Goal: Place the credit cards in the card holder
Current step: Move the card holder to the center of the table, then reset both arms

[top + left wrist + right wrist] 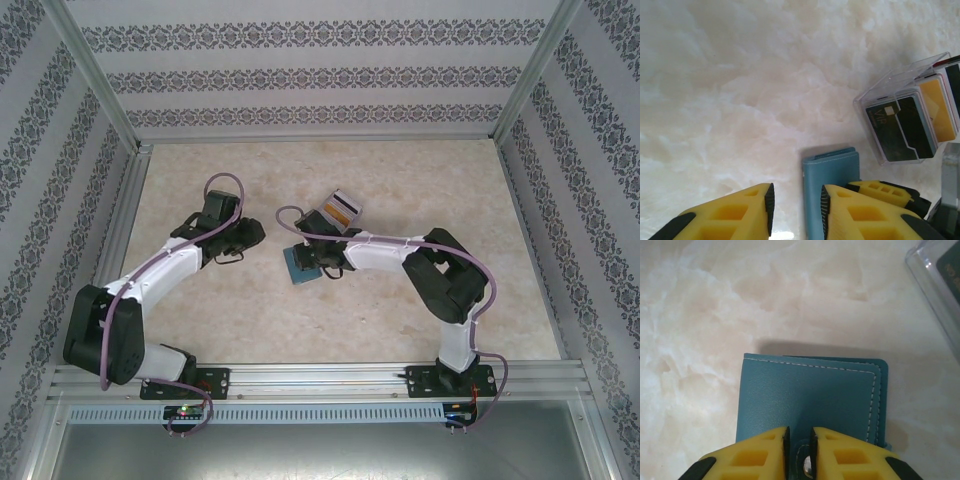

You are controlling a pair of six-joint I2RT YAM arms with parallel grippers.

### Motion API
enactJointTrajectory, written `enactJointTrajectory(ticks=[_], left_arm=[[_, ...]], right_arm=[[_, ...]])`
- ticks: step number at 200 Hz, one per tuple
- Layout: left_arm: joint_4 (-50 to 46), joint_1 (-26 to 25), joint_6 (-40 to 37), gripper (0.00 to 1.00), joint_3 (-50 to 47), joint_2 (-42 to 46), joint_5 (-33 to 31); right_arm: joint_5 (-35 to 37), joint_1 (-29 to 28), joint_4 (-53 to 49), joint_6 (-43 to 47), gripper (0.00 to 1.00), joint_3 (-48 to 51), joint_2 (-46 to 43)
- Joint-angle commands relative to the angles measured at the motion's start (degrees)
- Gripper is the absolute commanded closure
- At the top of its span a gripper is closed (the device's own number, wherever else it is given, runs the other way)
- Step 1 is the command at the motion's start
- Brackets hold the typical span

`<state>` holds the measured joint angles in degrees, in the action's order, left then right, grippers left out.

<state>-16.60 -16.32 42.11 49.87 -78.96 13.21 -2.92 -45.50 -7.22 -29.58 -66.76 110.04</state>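
Card holder (810,395): teal wallet, closed, lying flat on the table (400,320) near its middle, a little toward the near edge. White stitching runs along two of its sides. Clear box (890,82) sits just beyond the wallet toward the far edge, apart from it. The credit cards (897,127) are stacked inside it. Front card is dark, marked VIP, with an orange-yellow card (937,107) behind it.

Right gripper (799,447) is over the wallet's middle, jaws a narrow slit apart. A snap tab (806,465) shows in the slit; cannot tell whether it is pinched or free.

Left gripper (797,210) is raised at the wallet's left side, jaws parted, only bare table between them. It is not touching the wallet edge.
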Motion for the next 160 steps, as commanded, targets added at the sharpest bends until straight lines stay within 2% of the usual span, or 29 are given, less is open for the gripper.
enactJointTrajectory(ticks=[1,43,96,128,160], left_arm=[[-1.7,1.3,0.1,0.66,-1.1,3.2,-3.3],[-1.0,2.8,-0.4,0.66,-1.6,5.5,-4.8],[-2.1,4.2,-2.8,0.62,-1.4,12.8,-12.4],[-5.2,5.0,-4.0,0.62,-0.3,14.6,-18.0],[-5.8,5.2,-4.5,0.61,-0.5,16.2,-23.7]], right_arm=[[-1.3,0.3,-3.8,3.3,0.74,-1.1,0.5],[-1.3,0.4,-4.9,8.3,0.60,-2.1,-6.6],[4.0,1.7,-8.3,14.2,0.55,0.2,-20.8],[7.5,5.1,-9.0,16.1,0.49,4.8,-32.1],[11.3,11.1,-9.7,17.6,0.43,10.8,-42.9]])
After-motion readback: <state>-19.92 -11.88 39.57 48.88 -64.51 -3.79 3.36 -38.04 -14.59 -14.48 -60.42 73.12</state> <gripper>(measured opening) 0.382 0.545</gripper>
